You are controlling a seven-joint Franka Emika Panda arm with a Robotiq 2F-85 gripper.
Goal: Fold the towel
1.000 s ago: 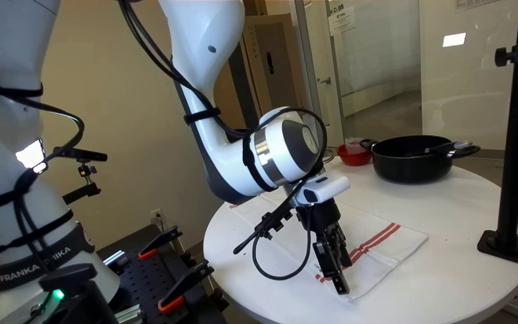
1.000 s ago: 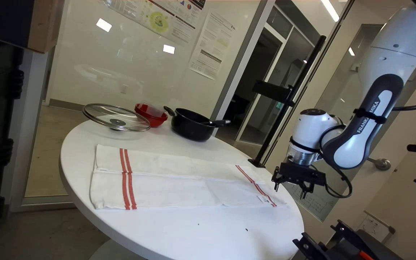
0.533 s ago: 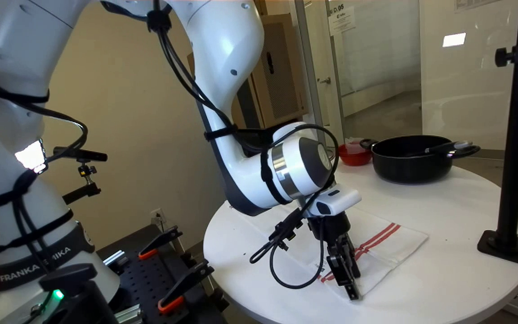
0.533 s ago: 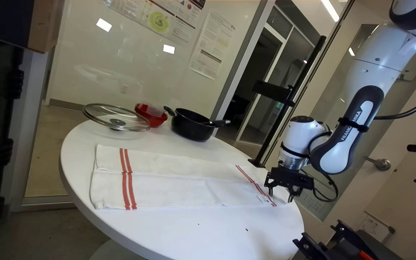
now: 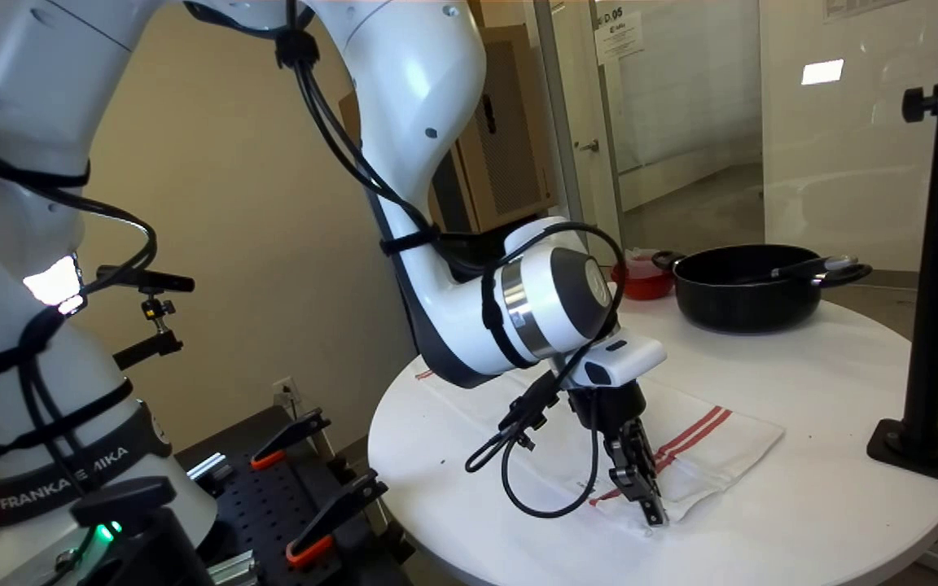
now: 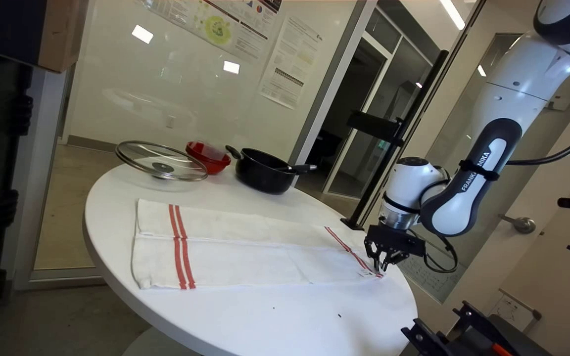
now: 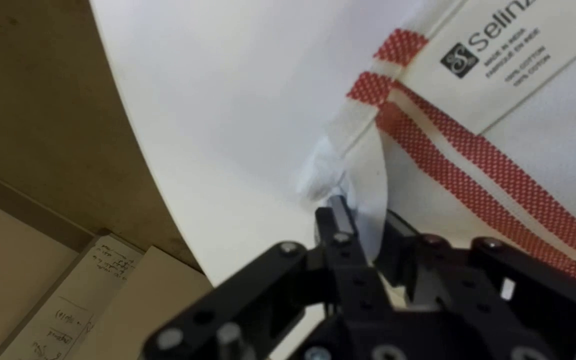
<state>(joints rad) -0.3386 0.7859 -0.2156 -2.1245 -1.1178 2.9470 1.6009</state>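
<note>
Pale walls and glass panels all round, and a round white table (image 6: 245,321) in the middle of it, with a couple of posters (image 6: 290,62) seen up behind in an exterior view. The towel (image 6: 250,252) is spread out long and pretty flat on the tabletop, with red stripes near both short ends. One corner of it is pinched by the gripper (image 7: 366,212); in the wrist view a bit of cloth can be seen bunched up between the fingers (image 7: 340,217). A label (image 7: 498,55) reading "100% cotton" is shown by the stripes near that corner. A black pan (image 6: 262,180) is parked well apart from the gripper, a utensil handle (image 5: 815,267) poking over its rim, with a red bowl (image 6: 218,163) just beside it and a glass lid (image 6: 162,167) near the bowl. A black pole (image 5: 933,285) is mounted at the table's edge.
</note>
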